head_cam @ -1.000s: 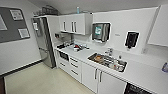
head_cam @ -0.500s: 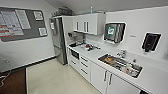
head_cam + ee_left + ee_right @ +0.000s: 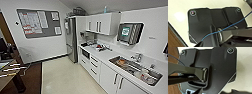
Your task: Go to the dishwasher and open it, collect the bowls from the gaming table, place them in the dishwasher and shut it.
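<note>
You face a kitchenette: pale cream floor (image 3: 67, 77) ahead, a white counter (image 3: 110, 56) running from 1 to 4 o'clock with a steel sink (image 3: 135, 68) full of dishes, white upper cabinets (image 3: 100, 23), and a steel fridge (image 3: 71, 40) at 12 o'clock. A grey notice board (image 3: 38, 22) hangs at 11 o'clock. A gaming table (image 3: 8, 73) sits on brown carpet at 8 o'clock. You cannot pick out the dishwasher for certain. Since half a second ago your view has swung, so the sink lies further right. Neither claw's state can be told.

Bright even light, soft blur throughout, wide-angle bend at edges.
</note>
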Motion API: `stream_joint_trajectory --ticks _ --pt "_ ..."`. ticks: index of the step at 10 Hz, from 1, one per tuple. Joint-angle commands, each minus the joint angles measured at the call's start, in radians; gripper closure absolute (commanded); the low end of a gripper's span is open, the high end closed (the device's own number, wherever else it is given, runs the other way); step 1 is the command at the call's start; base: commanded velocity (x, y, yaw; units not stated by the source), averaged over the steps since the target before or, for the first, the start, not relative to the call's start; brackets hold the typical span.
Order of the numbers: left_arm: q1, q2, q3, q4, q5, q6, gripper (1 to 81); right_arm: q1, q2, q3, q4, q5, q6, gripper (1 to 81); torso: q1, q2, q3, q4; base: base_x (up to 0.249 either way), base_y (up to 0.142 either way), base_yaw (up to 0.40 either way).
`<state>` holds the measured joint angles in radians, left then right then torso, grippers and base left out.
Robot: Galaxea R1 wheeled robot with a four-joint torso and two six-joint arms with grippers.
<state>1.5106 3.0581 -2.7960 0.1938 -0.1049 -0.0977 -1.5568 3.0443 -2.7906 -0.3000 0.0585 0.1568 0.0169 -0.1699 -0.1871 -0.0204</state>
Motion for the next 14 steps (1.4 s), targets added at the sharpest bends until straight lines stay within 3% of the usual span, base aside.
stream_joint_trajectory --ticks 1,14 --pt "-0.046 -0.001 -0.002 0.009 0.048 0.007 1.0 0.043 0.000 0.001 -0.007 -0.048 -0.003 1.0 0.000 0.000 0.000 0.000 0.000 0.000 0.347" --pt "-0.046 -0.013 -0.004 0.009 0.051 0.007 1.0 0.036 0.010 0.013 -0.027 -0.048 -0.002 1.0 0.000 0.000 0.000 0.000 0.000 0.000 0.346"
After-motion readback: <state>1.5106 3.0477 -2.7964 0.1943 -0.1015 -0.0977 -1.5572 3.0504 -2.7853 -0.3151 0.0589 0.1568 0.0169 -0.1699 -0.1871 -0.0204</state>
